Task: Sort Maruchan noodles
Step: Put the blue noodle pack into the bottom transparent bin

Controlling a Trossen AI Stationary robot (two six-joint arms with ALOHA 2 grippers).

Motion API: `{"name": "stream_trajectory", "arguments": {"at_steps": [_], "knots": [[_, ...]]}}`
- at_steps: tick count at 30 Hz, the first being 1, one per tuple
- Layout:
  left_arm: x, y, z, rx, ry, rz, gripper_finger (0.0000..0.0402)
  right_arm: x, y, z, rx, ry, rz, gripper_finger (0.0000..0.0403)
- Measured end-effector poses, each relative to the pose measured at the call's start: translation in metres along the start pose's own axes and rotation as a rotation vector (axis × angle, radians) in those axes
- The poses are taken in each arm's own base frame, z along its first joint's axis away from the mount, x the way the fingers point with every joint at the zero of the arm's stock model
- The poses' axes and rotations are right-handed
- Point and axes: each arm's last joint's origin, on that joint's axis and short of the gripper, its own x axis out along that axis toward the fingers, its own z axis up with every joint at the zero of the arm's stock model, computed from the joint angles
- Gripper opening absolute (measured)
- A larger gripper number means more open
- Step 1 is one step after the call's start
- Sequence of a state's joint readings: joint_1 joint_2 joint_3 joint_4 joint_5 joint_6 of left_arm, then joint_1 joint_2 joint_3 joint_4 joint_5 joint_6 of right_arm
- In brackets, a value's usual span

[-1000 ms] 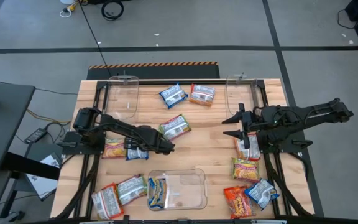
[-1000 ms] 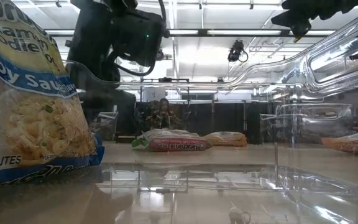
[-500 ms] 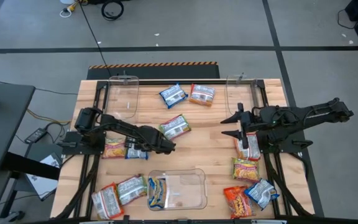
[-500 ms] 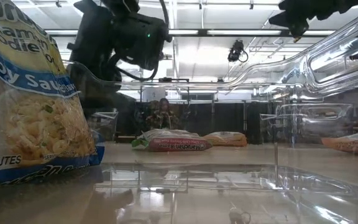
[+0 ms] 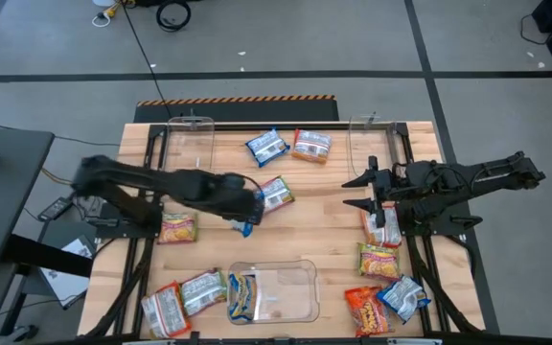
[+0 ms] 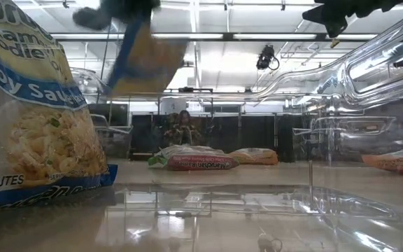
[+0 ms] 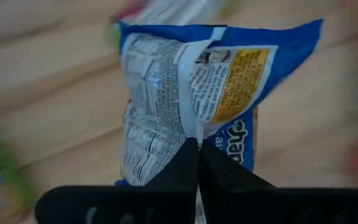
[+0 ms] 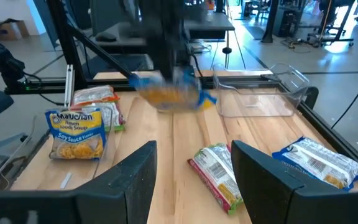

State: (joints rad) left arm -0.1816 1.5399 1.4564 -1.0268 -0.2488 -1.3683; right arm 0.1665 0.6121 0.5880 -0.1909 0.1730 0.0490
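Observation:
My left gripper [image 5: 247, 217] is shut on a blue-and-yellow Maruchan packet [image 7: 197, 81], which hangs blurred above the table's middle left [image 6: 142, 52]. A green-pink packet [image 5: 274, 194] lies just beside it on the wood. My right gripper [image 5: 357, 192] hovers open at the right, over bare wood, with nothing between its fingers. Another blue-and-yellow packet [image 5: 242, 295] lies in the clear bin [image 5: 295, 292] at the near edge. Other packets lie flat at the far middle [image 5: 266, 146], near left [image 5: 166, 309] and right [image 5: 379, 260]. My left gripper pinches the blue-and-yellow packet between its two shut fingertips [image 7: 185, 163], on its printed back face [image 7: 188, 134] near the middle, where the wrapper puckers into a fold. The fingers point down from above. The packet hangs below them, lifted clear of the table.
Two clear bins stand at the far edge, one left [image 5: 190, 149] and one right [image 5: 372, 144]. An orange packet [image 5: 177, 227] lies under the left arm. Several packets crowd the near right corner [image 5: 365, 309]. Bare wood lies in the table's middle [image 5: 314, 216].
My left gripper has shut on the blue-and-yellow packet that lay beside the orange one, then risen quickly and swung a little toward the table's far right. The packet has left the wood and now hangs clear. My right gripper has kept still.

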Motion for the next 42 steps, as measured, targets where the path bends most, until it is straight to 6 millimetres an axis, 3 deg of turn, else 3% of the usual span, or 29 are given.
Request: {"name": "stream_trajectory", "arguments": {"at_steps": [6, 13, 19, 25, 30, 36, 42], "knots": [[-0.063, -0.003, -0.002, 0.027, -0.199, -0.438, 0.0007, 0.0, 0.0, 0.0, 0.0, 0.0, 0.004, 0.0211], [-0.09, -0.027, 0.001, 0.272, -0.456, -0.785, 0.0006, 0.005, 0.002, 0.01, 0.104, -0.098, 0.02, 0.0212], [-0.092, -0.046, 0.016, 0.414, -0.657, -0.935, 0.0006, 0.018, 0.008, 0.024, 0.244, -0.227, 0.157, 0.024], [-0.093, -0.061, 0.032, 0.558, -0.823, -1.144, 0.0006, 0.029, 0.014, 0.043, 0.338, -0.433, 0.308, 0.0311], [-0.086, -0.068, 0.042, 0.688, -0.957, -1.213, 0.0006, 0.042, 0.019, 0.053, 0.385, -0.597, 0.41, 0.0358], [-0.082, -0.069, 0.055, 0.76, -1.058, -1.3, 0.0006, 0.06, 0.028, 0.054, 0.487, -0.73, 0.477, 0.0369], [-0.077, -0.07, 0.065, 0.745, -1.128, -1.266, 0.0006, 0.081, 0.032, 0.055, 0.532, -0.81, 0.414, 0.0365]]}}
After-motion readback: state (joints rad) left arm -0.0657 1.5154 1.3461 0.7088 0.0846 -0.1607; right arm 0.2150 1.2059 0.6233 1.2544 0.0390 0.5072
